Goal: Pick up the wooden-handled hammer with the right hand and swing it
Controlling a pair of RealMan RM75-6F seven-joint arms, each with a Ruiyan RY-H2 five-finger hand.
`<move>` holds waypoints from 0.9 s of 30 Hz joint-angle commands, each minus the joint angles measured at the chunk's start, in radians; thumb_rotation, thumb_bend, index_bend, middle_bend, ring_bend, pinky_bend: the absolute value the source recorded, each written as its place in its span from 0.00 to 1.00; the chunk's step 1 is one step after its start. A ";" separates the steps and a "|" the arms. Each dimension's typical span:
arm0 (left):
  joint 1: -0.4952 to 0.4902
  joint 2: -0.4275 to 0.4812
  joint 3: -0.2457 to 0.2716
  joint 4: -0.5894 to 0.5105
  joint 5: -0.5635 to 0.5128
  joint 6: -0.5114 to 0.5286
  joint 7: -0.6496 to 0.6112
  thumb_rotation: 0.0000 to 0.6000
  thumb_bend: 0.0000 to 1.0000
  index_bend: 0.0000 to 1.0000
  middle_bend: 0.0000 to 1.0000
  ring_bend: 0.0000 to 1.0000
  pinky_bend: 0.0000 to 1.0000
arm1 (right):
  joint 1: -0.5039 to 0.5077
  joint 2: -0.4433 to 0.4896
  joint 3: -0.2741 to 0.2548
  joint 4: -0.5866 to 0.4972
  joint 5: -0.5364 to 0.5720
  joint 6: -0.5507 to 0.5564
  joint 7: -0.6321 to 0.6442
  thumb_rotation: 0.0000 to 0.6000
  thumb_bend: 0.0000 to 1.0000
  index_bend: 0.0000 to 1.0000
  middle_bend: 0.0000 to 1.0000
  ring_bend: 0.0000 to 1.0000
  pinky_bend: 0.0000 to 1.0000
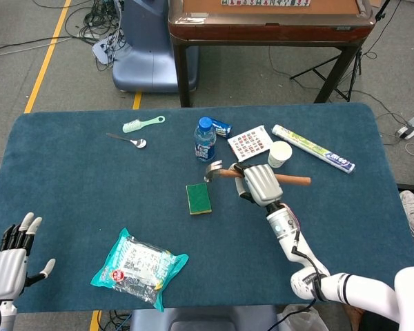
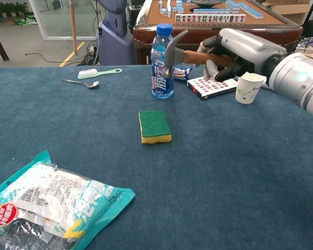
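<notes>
In the head view, the hammer [image 1: 257, 174] is a slim tool with a brown wooden handle and a small grey metal head. It is held clear above the blue felt-like surface [image 1: 76, 179], its long axis running roughly left to right, head toward the left near the water bottle [image 1: 204, 139] and the handle's free end sticking out to the right below the paper cup [image 1: 279, 154]. The right hand [image 1: 259, 184], a silver-grey shell with dark fingers, is clamped around the handle's middle. The green-topped rectangular sponge [image 1: 199, 198] lies flat just left of and below the hammer head. The left hand [image 1: 10, 255] sits at the lower-left corner, its fingers spread apart and holding nothing. A crinkled teal snack bag [image 1: 139, 266] lies in front.

In the chest view, the hammer [image 2: 190, 52] hangs well above the surface [image 2: 224, 172], its metal head [image 2: 173, 44] tilted, mostly below the height of the water bottle [image 2: 162, 61]'s blue cap. The right hand [image 2: 240, 52] has its fingers wrapped tight on the handle. The sponge [image 2: 155, 125] shows a yellow foam base under its rough green top. Behind lie a pale green brush [image 2: 99, 72], a steel spoon [image 2: 81, 82], a flat printed card box [image 2: 213, 86] and the white paper cup [image 2: 248, 87].
</notes>
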 commanded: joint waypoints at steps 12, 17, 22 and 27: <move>-0.007 -0.004 -0.002 -0.014 -0.002 -0.009 0.022 1.00 0.23 0.00 0.00 0.00 0.00 | -0.045 -0.016 -0.065 0.105 0.077 -0.155 0.123 1.00 1.00 0.57 0.68 0.64 0.76; -0.008 -0.003 -0.002 -0.018 -0.002 -0.009 0.025 1.00 0.23 0.00 0.00 0.00 0.00 | -0.049 0.000 -0.070 0.113 0.079 -0.203 0.168 1.00 0.76 0.30 0.43 0.39 0.58; -0.009 -0.003 -0.003 -0.020 -0.003 -0.010 0.027 1.00 0.23 0.00 0.00 0.00 0.00 | -0.067 0.033 -0.064 0.088 0.053 -0.189 0.212 1.00 0.52 0.02 0.22 0.17 0.41; -0.009 -0.001 -0.005 -0.022 -0.004 -0.009 0.025 1.00 0.23 0.00 0.00 0.00 0.00 | -0.105 0.102 -0.063 0.018 0.022 -0.135 0.233 1.00 0.50 0.00 0.18 0.15 0.39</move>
